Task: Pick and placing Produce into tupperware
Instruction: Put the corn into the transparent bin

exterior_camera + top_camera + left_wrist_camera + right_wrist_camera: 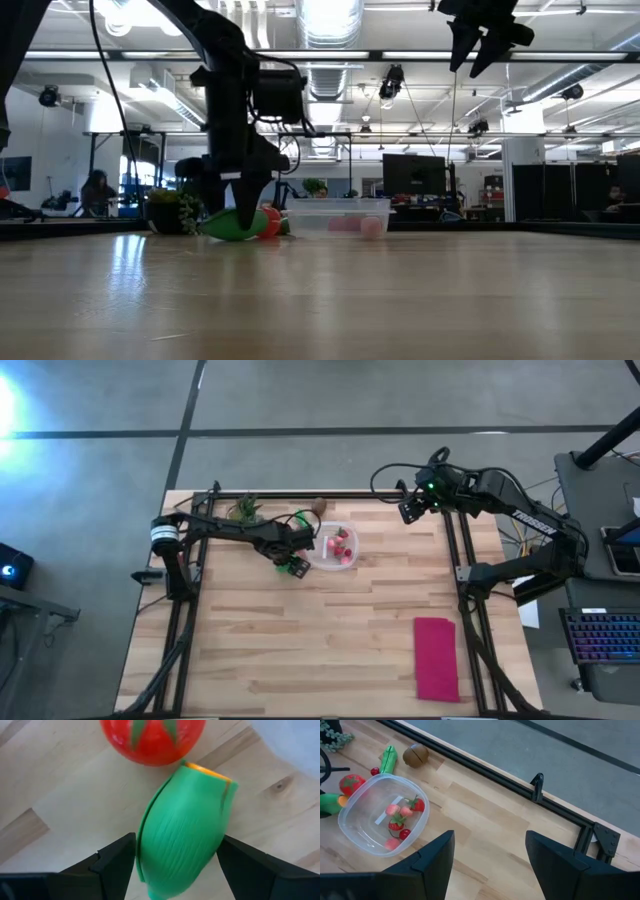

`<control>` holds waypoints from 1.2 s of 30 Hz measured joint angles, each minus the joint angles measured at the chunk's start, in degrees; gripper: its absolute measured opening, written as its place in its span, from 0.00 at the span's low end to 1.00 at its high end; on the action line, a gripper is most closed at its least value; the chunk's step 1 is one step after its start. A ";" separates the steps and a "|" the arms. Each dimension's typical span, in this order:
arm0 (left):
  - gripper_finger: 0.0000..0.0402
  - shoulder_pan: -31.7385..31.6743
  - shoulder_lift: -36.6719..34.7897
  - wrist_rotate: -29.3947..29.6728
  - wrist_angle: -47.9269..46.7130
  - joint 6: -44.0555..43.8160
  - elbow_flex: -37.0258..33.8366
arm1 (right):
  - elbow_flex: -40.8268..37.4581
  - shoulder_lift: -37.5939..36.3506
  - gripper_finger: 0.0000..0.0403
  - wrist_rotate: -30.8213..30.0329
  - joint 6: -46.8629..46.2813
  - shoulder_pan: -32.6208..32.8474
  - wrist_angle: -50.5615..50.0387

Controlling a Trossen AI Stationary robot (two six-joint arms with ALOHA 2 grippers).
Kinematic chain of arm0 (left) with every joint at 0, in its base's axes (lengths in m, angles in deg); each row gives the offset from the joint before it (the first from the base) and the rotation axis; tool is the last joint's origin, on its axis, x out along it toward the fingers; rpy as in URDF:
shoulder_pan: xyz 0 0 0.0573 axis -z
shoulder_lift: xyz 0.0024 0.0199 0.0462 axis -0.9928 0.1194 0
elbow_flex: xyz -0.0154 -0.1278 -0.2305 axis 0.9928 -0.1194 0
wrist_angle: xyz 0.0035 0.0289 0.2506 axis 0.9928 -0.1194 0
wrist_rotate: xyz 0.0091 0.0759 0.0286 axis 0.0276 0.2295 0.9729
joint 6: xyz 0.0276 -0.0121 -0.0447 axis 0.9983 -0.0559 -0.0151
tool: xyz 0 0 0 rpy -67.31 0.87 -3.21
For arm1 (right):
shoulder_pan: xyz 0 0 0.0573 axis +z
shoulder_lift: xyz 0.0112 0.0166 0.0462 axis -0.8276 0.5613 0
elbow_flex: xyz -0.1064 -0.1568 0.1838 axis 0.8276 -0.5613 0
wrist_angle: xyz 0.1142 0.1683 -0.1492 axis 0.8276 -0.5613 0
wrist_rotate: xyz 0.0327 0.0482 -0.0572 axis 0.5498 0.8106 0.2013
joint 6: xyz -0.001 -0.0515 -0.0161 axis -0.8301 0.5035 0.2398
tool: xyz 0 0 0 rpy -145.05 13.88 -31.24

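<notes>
The clear tupperware [335,548] [382,812] stands on the far middle of the table with several small red and pink pieces inside. My left gripper [175,855] [293,565] is down at its left side, shut on a green produce piece [182,825] [232,225] with an orange tip. A red tomato [150,737] [351,782] lies just beyond it. A second green piece [387,759], a brown piece [415,755] and a tiny red one [375,771] lie on the table behind the tupperware. My right gripper [490,840] [478,50] hangs open, high over the far right. My left gripper pinches the green piece between its two fingers [117,862], one on each long side [145,845], around its middle, toward the narrower end away from the orange tip. The fingers come from above, pointing down, across the piece. In the low view the piece lies low at the table top, slightly tilted.
A potted plant [245,510] [170,212] stands at the far edge, left of the tupperware. A magenta cloth [436,658] lies flat at the near right. A black frame rail [535,787] runs along the far edge. Bare wood [300,640] fills the near half.
</notes>
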 joint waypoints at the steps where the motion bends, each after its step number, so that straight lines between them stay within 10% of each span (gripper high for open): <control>1: 0.64 -0.04 0.00 0.00 -0.11 -0.02 -0.14 | 0.00 0.00 0.59 0.00 0.00 -0.01 0.00; 36: 0.52 -0.41 0.26 1.70 2.40 1.49 0.00 | 0.00 0.00 0.59 0.00 -0.04 -0.01 0.07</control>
